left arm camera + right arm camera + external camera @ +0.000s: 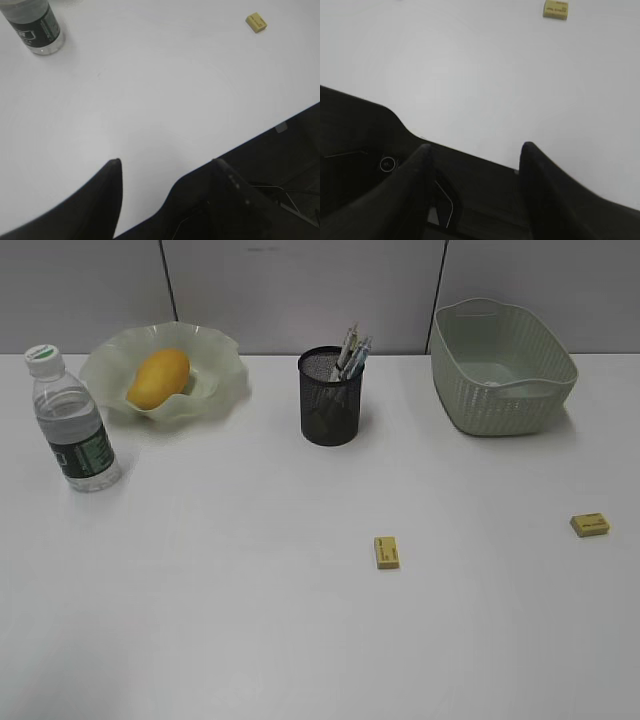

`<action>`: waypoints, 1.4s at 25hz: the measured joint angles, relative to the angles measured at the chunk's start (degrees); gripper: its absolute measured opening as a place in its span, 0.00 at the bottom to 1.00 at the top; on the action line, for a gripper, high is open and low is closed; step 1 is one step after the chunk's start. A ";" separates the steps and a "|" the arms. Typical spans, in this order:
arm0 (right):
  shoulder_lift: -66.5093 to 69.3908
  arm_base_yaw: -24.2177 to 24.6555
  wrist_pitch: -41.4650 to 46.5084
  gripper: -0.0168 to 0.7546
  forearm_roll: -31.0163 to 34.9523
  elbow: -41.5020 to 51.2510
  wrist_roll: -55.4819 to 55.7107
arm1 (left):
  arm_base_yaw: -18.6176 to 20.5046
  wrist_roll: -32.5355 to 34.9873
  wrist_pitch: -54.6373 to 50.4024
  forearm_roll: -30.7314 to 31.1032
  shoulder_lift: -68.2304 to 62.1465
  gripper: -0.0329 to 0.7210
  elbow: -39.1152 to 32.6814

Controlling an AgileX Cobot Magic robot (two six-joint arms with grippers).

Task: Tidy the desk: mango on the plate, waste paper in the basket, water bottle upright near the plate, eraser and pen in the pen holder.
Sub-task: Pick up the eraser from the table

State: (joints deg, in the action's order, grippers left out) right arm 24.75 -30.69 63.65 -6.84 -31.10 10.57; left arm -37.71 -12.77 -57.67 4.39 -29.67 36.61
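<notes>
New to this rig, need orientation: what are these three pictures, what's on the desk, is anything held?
It is a two-armed robot. One camera faces the white desk; the other two sit on the wrists, looking past each arm's dark fingers.

On the desk: an upright water bottle, a mango in a wavy green plate, a mesh pen holder with pens, a green basket, and two yellow erasers lying loose.

Both grippers are open, holding nothing.
</notes>
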 joint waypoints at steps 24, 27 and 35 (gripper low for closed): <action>61.53 6.99 -14.07 0.59 1.37 -19.02 -9.22 | 0.00 0.00 0.36 -1.26 0.17 0.57 -0.06; 63.93 12.06 -14.83 0.59 2.02 -21.07 -11.16 | 0.00 0.00 0.02 -1.26 0.17 0.57 -0.06; 67.08 26.06 -16.11 0.59 2.14 -23.09 -13.52 | 0.00 0.00 -0.31 -1.26 0.17 0.55 -0.06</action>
State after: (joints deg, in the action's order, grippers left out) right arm 91.83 -4.63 47.53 -4.70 -54.19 -2.95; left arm -37.71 -12.77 -57.98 3.13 -29.50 36.55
